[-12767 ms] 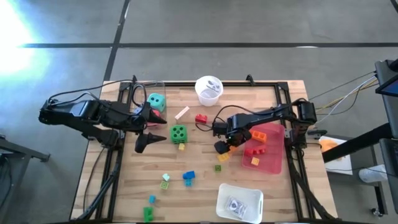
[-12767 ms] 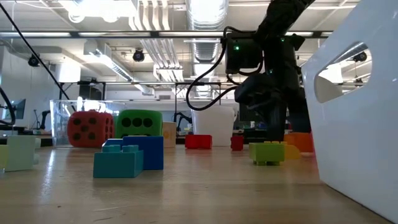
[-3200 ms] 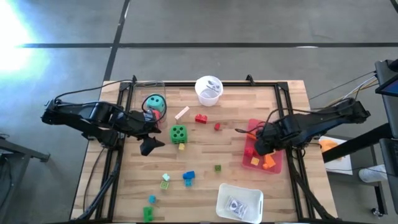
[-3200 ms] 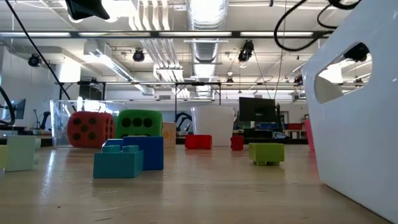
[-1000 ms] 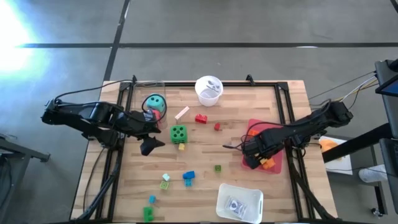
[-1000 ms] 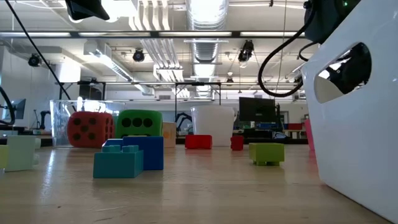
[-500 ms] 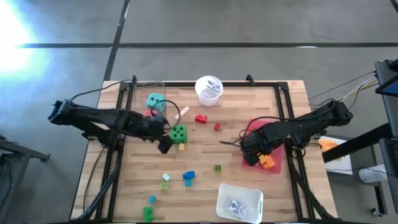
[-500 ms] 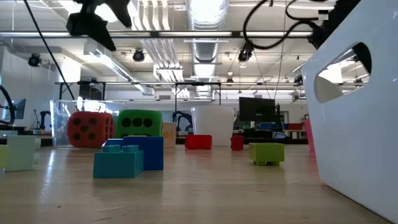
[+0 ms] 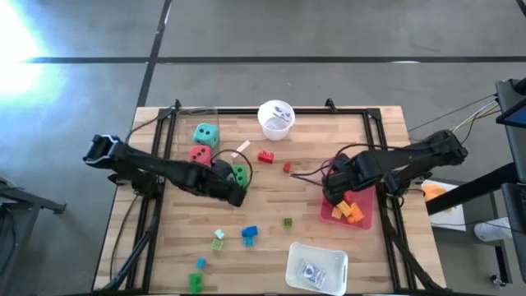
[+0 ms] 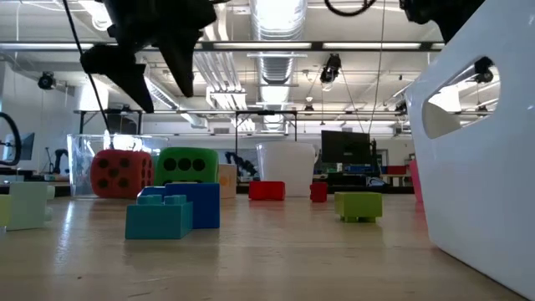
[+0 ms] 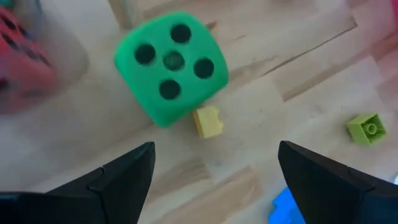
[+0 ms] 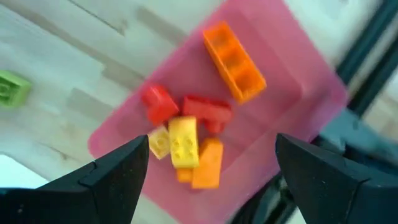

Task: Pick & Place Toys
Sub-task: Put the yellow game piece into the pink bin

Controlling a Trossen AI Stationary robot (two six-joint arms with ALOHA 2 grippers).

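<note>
Hovering at centre-left of the high view, the left gripper (image 11: 211, 171) hangs fingers spread over the green black-dotted plastic die (image 11: 171, 67) and small yellow plastic brick (image 11: 208, 121). At right, the right gripper (image 12: 208, 168), spread and empty, hangs above the flat pink plastic tray (image 12: 298, 81) holding red, yellow and orange bricks.

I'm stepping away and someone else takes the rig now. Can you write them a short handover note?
Left pincer: open, empty, above the green die and the small yellow brick beside it.
Right pincer: open, empty, over the pink tray.
Done: a pile of red, yellow and orange bricks and one long orange brick lie in the pink tray.
Left: green die, two red bricks near the white cup, and the green and blue bricks toward the near edge.
</note>
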